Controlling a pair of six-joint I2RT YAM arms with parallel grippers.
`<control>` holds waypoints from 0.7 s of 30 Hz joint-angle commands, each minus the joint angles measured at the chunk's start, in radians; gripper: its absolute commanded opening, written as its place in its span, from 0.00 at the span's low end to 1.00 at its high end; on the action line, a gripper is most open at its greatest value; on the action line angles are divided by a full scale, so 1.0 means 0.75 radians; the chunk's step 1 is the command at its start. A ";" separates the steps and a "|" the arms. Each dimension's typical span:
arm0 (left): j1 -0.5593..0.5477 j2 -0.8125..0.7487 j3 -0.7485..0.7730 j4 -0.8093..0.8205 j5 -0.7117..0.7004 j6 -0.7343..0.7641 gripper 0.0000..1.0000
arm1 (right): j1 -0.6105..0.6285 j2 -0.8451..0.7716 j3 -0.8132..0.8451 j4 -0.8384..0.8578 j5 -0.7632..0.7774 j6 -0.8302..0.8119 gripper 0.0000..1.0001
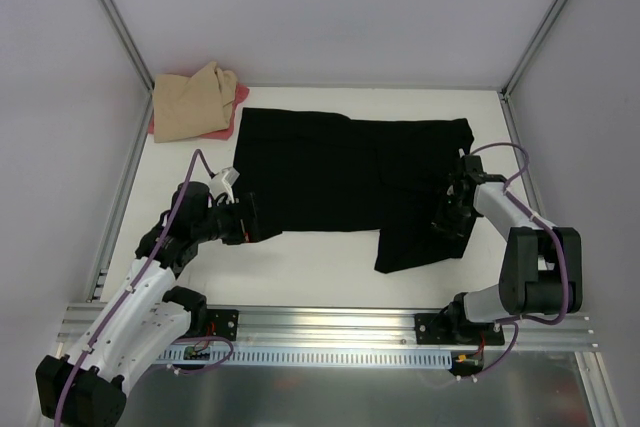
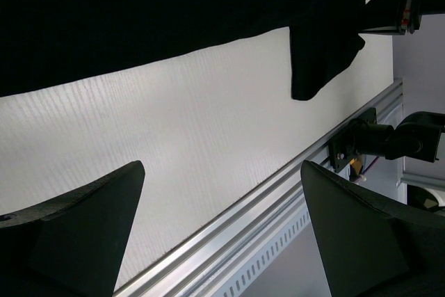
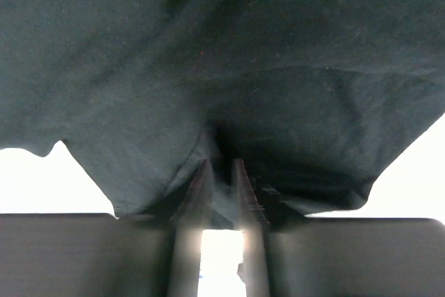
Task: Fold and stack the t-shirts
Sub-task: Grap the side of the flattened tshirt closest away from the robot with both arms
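Note:
The black t-shirt (image 1: 350, 172) lies spread across the middle of the table, with a flap hanging toward the near edge at its right. No chest mark shows. My left gripper (image 1: 246, 219) is open and empty beside the shirt's near left corner; in the left wrist view (image 2: 222, 234) its fingers stand wide apart over bare table, the shirt (image 2: 139, 12) beyond them. My right gripper (image 1: 450, 215) is shut on a fold of the black shirt (image 3: 208, 46) at its right side, the fingers (image 3: 221, 172) pinched close on cloth. The tan t-shirt (image 1: 192, 102) lies folded on the pink-red one (image 1: 238, 107) at the far left corner.
A metal rail (image 1: 330, 325) runs along the table's near edge; it also shows in the left wrist view (image 2: 278, 206). Grey walls with frame posts (image 1: 115, 17) enclose the table at the left, back and right.

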 commanded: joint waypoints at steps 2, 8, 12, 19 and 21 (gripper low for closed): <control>-0.009 -0.003 -0.002 0.030 -0.005 0.014 0.99 | 0.001 -0.029 -0.016 -0.003 -0.042 -0.005 0.15; -0.007 -0.014 -0.006 0.022 -0.010 0.010 0.99 | 0.001 -0.041 -0.026 -0.007 -0.044 -0.005 0.00; -0.007 -0.018 -0.008 0.006 -0.032 0.014 0.99 | 0.004 -0.072 -0.026 -0.023 -0.040 -0.005 0.00; -0.007 0.115 0.025 -0.186 -0.332 -0.070 0.99 | -0.001 -0.248 0.009 -0.126 0.023 -0.007 0.01; -0.007 0.148 0.039 -0.239 -0.475 -0.096 0.99 | -0.001 -0.254 0.015 -0.130 0.015 -0.009 0.00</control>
